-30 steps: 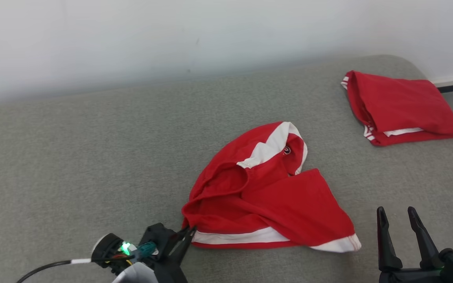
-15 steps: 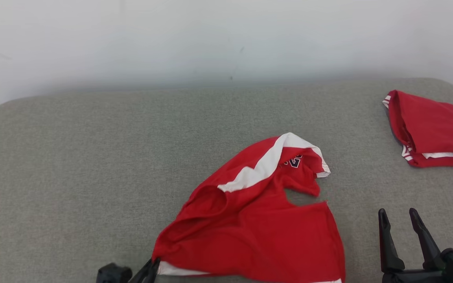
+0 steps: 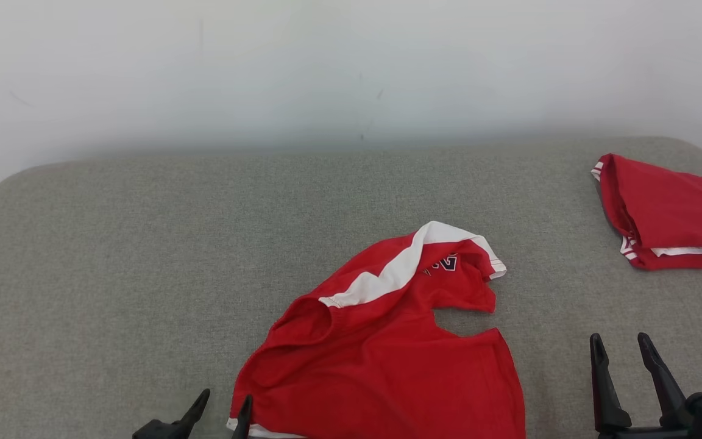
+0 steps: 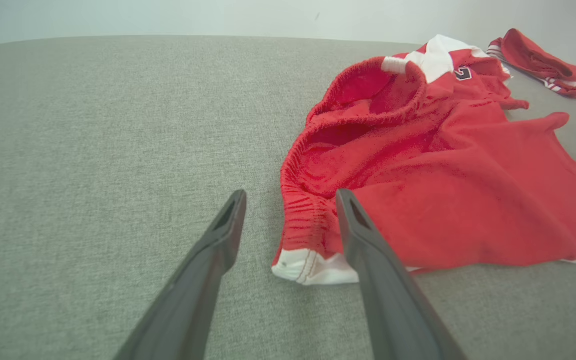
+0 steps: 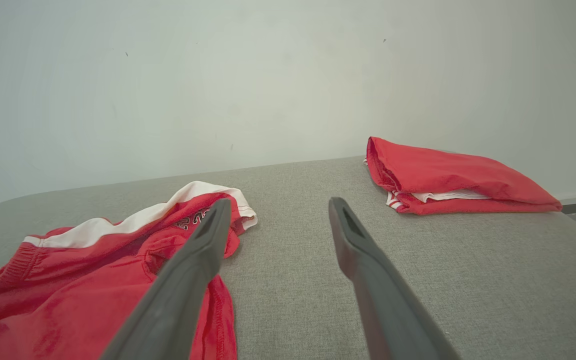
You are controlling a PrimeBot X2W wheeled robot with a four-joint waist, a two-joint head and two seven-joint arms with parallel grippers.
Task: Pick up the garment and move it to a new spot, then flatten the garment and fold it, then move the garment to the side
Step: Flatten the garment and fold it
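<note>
Ample cushion (image 3: 113, 256) room left of garment (image 3: 381, 360) hem.

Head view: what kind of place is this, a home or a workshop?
Probably an indoor test room for folding clothes; I cannot tell for certain. A grey upholstered surface stands against a bare white wall, bearing a crumpled red garment and a folded red garment.
</note>
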